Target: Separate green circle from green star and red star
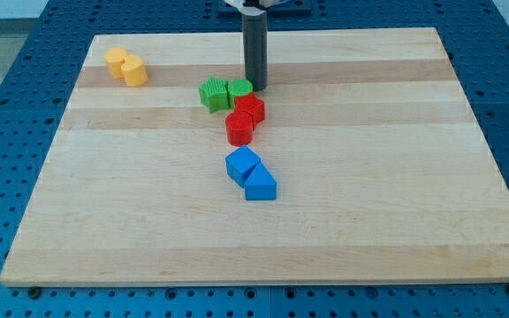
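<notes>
Wooden board (396,177): work surface, holds all blocks.

Rod, no claw fitted, nothing grasped: tip (254,86) just beside green circle (240,88), on its upper right, seemingly placed to push.

Green circle: touching green star (213,94) and red star (249,109).

Red cylinder (239,129); blue pair (251,175); yellow pair (126,67), well apart.
</notes>
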Robot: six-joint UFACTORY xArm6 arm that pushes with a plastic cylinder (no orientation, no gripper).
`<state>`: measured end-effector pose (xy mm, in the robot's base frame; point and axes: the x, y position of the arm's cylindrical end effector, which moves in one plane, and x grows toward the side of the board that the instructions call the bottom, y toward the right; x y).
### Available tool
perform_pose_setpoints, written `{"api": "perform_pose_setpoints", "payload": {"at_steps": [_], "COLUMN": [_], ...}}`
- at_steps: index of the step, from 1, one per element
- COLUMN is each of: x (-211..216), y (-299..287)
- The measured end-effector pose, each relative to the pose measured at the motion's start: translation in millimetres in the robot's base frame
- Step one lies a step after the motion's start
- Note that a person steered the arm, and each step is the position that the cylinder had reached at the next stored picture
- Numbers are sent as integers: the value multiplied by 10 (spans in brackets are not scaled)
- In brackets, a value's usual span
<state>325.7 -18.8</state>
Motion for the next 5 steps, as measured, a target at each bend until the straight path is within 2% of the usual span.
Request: {"api": "perform_pose_setpoints", "payload": {"at_steps": [5], "x": [392], "y": [-411]}}
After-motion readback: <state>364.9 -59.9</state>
